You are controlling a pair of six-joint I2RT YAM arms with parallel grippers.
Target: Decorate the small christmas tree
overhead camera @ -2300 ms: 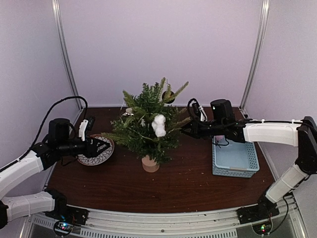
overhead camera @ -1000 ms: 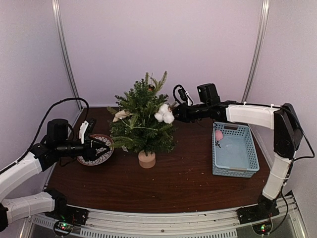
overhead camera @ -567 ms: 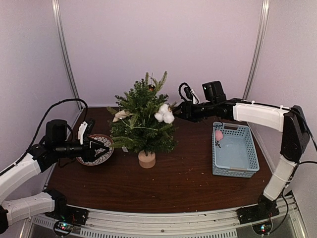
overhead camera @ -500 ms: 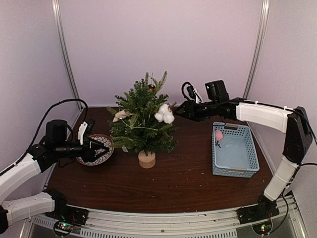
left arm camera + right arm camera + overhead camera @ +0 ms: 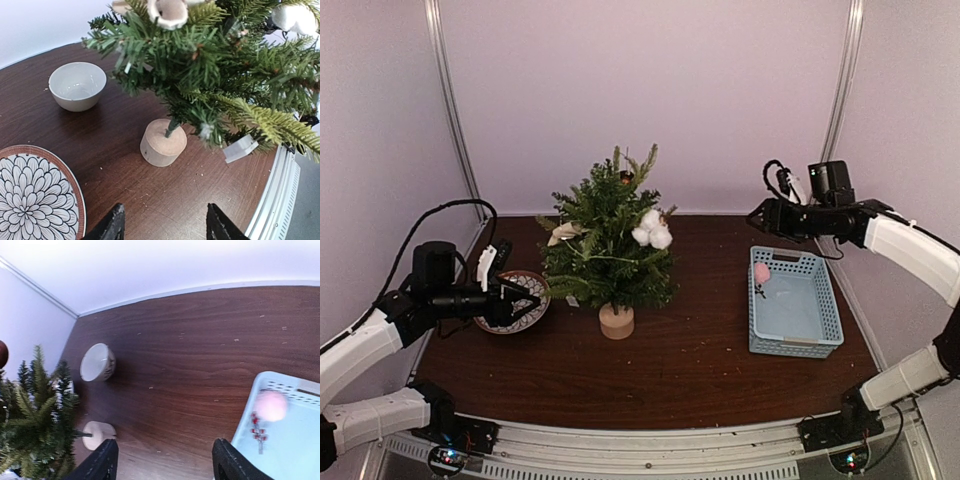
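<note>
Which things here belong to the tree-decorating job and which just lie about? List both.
Job: tree, cotton puffs on it, basket, pink ball and berry sprig inside it.
Lying about, likely: plate, bowl.

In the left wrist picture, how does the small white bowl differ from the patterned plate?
The bowl is plain white; the plate bears a dark petal pattern inside a reddish rim. The bowl is deep, with raised walls; the plate is nearly flat. The bowl shows whole; the plate is cut by the picture's edge. Both are round, stand on the brown table, and look empty.
</note>
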